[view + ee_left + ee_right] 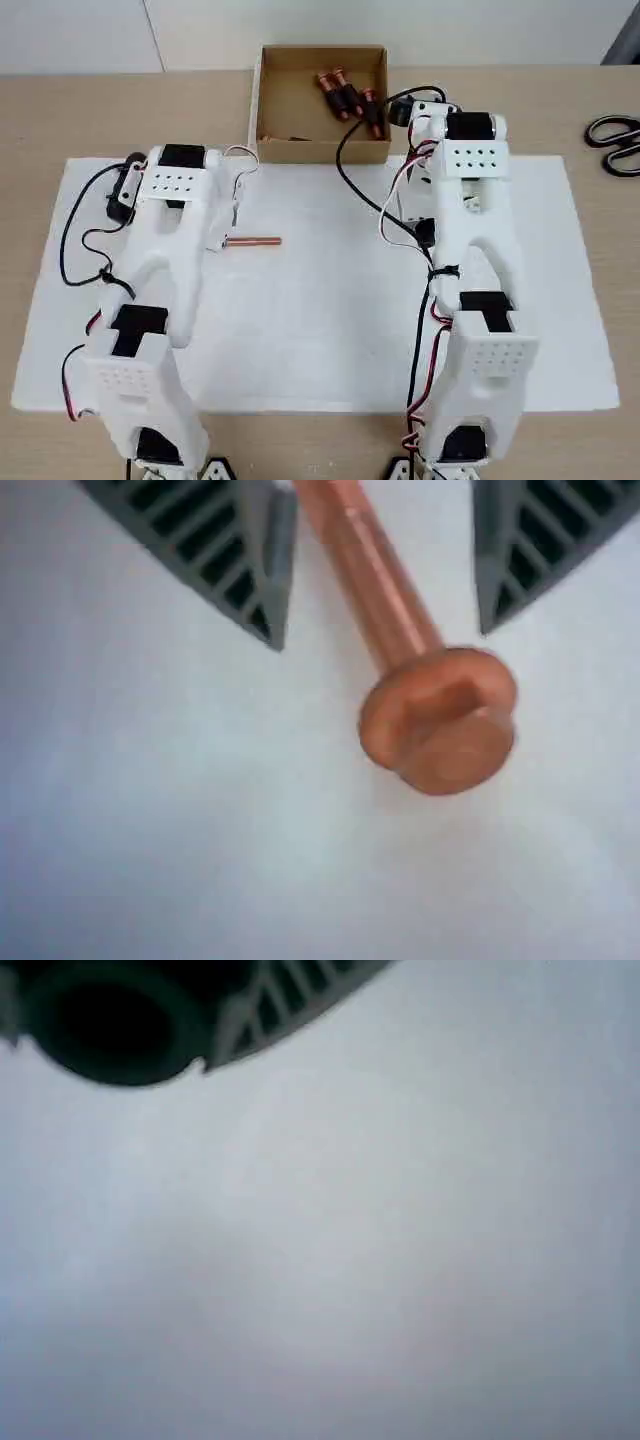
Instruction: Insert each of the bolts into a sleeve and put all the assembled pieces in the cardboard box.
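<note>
A copper bolt (252, 241) lies on the white mat (320, 340), just right of my left gripper (232, 215). In the left wrist view the bolt (430, 720) points its flanged head at the camera. Its shaft runs between the two grey fingers (230, 560) of the left gripper (380, 635), which stands open with a gap on each side. My right gripper (110, 1050) is shut on a black sleeve (100, 1020), low over the mat. The right arm (470, 160) sits in front of the cardboard box (320, 152), which holds several assembled copper-and-black pieces (350, 95).
Black scissors (615, 140) lie on the wooden table at the far right. Cables hang beside both arms. The mat between the two arms is bare except for the copper bolt.
</note>
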`<state>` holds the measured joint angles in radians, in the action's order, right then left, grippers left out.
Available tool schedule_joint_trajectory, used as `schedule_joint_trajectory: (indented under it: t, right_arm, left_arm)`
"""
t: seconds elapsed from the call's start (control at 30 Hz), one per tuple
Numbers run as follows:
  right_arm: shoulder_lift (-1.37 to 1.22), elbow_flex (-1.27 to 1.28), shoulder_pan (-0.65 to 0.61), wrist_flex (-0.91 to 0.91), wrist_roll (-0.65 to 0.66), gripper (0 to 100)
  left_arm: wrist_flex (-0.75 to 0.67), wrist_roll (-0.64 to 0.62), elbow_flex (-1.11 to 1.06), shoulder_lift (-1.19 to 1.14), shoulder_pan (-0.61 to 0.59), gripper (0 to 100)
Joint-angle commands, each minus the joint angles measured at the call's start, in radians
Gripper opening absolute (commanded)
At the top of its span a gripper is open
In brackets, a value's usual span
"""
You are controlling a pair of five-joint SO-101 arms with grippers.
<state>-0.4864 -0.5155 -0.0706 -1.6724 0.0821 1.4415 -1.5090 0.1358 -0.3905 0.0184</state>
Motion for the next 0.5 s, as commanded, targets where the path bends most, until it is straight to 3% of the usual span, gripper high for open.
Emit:
schedule_joint_trajectory:
  t: [0.0, 0.47]
  right_arm:
    - [0.067, -0.005, 0.002, -0.001, 0.003, 0.4]
    - [0.067, -0.005, 0.002, -0.001, 0.003, 0.4]
  left_arm:
    - [-0.011, -0.026, -0.002, 0.008, 0.011, 12]
    - [-0.017, -0.054, -0.025, -0.054, 0.063, 12]
